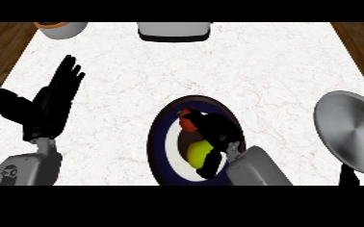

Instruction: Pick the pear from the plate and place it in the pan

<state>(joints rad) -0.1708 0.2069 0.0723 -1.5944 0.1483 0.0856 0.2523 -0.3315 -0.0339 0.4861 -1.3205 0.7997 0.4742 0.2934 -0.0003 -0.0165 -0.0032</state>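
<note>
Currently right hand (213, 134) curls round pear (198, 152) on plate (158, 139); pan (343, 125) lies well apart.

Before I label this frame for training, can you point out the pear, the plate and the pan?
pear (198, 153): head view, on its yellow skin left of the right hand's fingers.
plate (158, 142): head view, on its dark left rim.
pan (343, 125): head view, on its bare grey inside.

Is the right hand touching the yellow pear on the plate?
Touching: the head view shows the right hand with fingers curled against the pear on the plate.
</note>
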